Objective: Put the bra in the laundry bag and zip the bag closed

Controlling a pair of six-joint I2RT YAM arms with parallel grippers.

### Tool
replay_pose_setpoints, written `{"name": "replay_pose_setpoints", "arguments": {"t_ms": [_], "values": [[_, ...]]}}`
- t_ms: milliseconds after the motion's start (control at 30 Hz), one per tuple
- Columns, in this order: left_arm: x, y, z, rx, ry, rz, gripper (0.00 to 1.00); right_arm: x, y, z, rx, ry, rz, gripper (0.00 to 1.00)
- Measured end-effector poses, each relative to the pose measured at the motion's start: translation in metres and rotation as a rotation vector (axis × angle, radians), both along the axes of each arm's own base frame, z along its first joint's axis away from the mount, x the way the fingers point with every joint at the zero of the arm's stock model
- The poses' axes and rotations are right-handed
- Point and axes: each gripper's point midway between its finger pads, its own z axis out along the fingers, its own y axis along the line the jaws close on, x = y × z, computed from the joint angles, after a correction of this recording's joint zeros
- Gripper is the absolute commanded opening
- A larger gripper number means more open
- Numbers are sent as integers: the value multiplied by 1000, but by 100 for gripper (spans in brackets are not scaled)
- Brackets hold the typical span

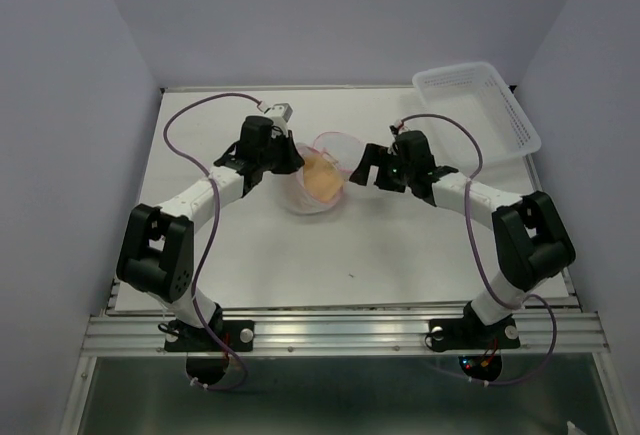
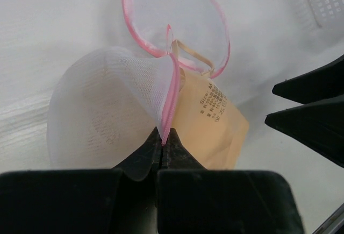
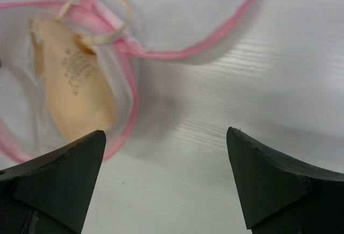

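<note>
The laundry bag, a round white mesh pouch with pink zipper trim, lies mid-table with its lid flipped open behind it. The peach bra sits inside, one strap looping out over the rim. My left gripper is shut on the bag's pink rim and holds it up; the bra shows beside the pinched edge. My right gripper is open and empty, just right of the bag, above bare table. The bra and pink rim show in its view.
A clear plastic rectangular bin stands at the back right corner. Purple cables run along both arms. The table's front edge with the arm bases lies at the bottom of the top view.
</note>
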Motion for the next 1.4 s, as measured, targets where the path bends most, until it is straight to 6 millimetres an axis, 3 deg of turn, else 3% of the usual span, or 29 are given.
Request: {"name": "replay_pose_setpoints", "arguments": {"t_ms": [133, 267, 300, 400, 667, 867, 1133, 1400], "values": [[0, 1, -1, -6, 6, 2, 0, -8, -23, -26, 22, 119, -88, 98], [0, 2, -4, -10, 5, 4, 0, -10, -13, -22, 87, 137, -67, 90], [-2, 2, -6, -10, 11, 4, 0, -9, -11, -21, 99, 142, -64, 82], [-4, 3, -10, -10, 19, 4, 0, -6, -3, -31, 137, 190, -67, 74], [-10, 6, -23, -5, 46, 9, 0, 1, 14, -53, 209, 298, -68, 69], [-9, 5, -21, -9, 42, 9, 0, 1, 28, -47, 291, 310, -16, 67], [-12, 3, -24, -21, 44, -4, 0, 3, 39, -29, 360, 265, 51, 52], [-13, 2, -23, -27, 44, -11, 0, 2, 46, -40, 379, 296, 85, 41]]}}
